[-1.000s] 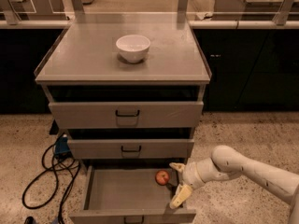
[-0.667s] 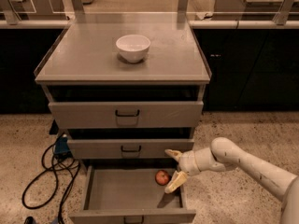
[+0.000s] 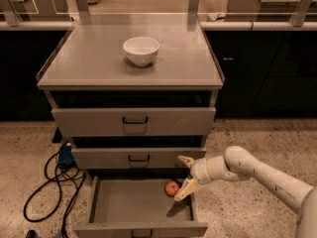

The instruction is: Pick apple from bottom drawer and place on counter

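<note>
The gripper (image 3: 184, 175) hangs over the bottom drawer's (image 3: 129, 207) right side, jaws spread and holding nothing. The apple (image 3: 172, 188) lies at its 8 o'clock, just beside the lower finger.

gripper (image 3: 184, 178) at right wall of bottom drawer (image 3: 129, 205), beside apple (image 3: 172, 188); floor leftward free

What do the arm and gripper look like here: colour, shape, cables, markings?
The arm is smooth, off-white and tubular with a rounded joint; no cables or markings show. The gripper, above the bottom drawer's right side beside the apple, has two slim, pale yellowish fingers on a white wrist.
</note>
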`<state>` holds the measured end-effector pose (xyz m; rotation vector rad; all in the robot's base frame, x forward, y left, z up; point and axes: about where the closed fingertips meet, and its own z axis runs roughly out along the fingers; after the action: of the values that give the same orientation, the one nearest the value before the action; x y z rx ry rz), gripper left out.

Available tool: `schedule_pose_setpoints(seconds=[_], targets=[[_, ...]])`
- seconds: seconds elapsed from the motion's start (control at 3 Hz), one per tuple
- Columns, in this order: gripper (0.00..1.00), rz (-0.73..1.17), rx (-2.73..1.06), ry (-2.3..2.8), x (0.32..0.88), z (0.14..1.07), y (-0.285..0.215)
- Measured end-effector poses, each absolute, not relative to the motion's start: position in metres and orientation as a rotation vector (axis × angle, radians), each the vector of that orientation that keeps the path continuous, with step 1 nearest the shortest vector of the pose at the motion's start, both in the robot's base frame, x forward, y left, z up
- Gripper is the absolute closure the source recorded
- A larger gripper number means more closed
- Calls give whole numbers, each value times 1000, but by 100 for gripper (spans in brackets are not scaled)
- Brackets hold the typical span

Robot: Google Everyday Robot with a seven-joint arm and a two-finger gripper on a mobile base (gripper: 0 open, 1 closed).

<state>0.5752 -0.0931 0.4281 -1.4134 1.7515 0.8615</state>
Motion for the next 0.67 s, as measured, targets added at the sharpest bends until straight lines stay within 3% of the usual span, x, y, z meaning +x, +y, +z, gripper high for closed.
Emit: schedule_pose_setpoints(seconds=[0.67], targets=[[0,539,-1446,1976,576,400,-114]])
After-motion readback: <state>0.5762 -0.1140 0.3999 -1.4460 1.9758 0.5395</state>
